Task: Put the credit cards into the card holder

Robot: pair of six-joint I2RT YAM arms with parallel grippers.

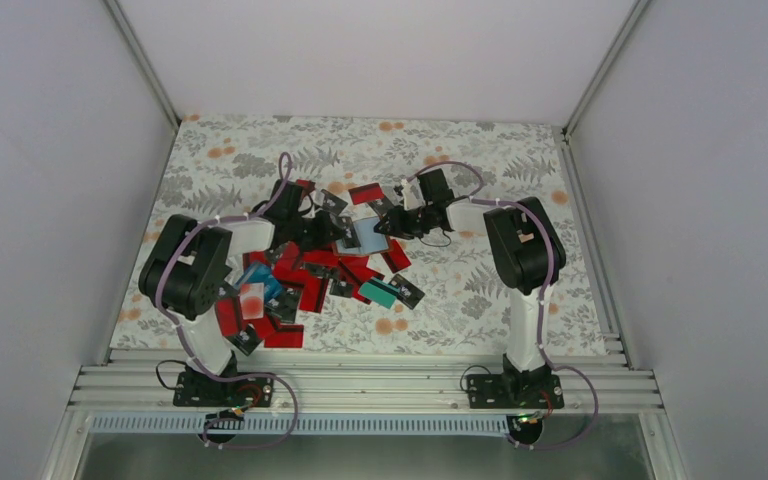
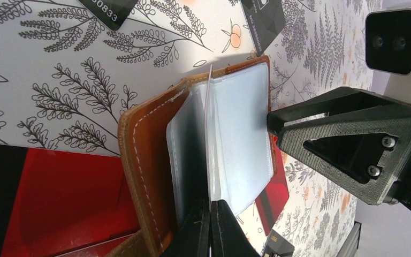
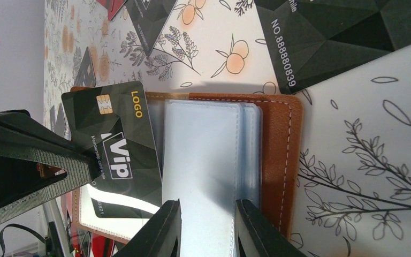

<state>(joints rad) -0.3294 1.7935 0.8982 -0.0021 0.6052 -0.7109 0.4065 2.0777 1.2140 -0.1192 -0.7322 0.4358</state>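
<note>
The brown card holder (image 1: 365, 238) lies open on the floral cloth between my two grippers. Its leather cover (image 2: 144, 155) and clear pockets (image 2: 241, 134) fill the left wrist view. My left gripper (image 2: 211, 225) is shut on the edge of a black VIP credit card. My right gripper (image 3: 207, 222) is open, its jaws straddling the stack of clear pockets (image 3: 203, 150) beside the leather edge (image 3: 275, 150). The black VIP credit card (image 3: 118, 144) is held tilted over the holder's other half, at the tip of my left gripper (image 3: 27, 166). Several red, black and teal credit cards (image 1: 300, 275) are scattered around.
Loose black cards (image 3: 342, 32) lie just beyond the holder, and a red card (image 2: 48, 198) is beside its cover. A teal card (image 1: 380, 292) is toward the near side. Aluminium rails (image 1: 360, 380) run along the near edge, and white walls enclose the table.
</note>
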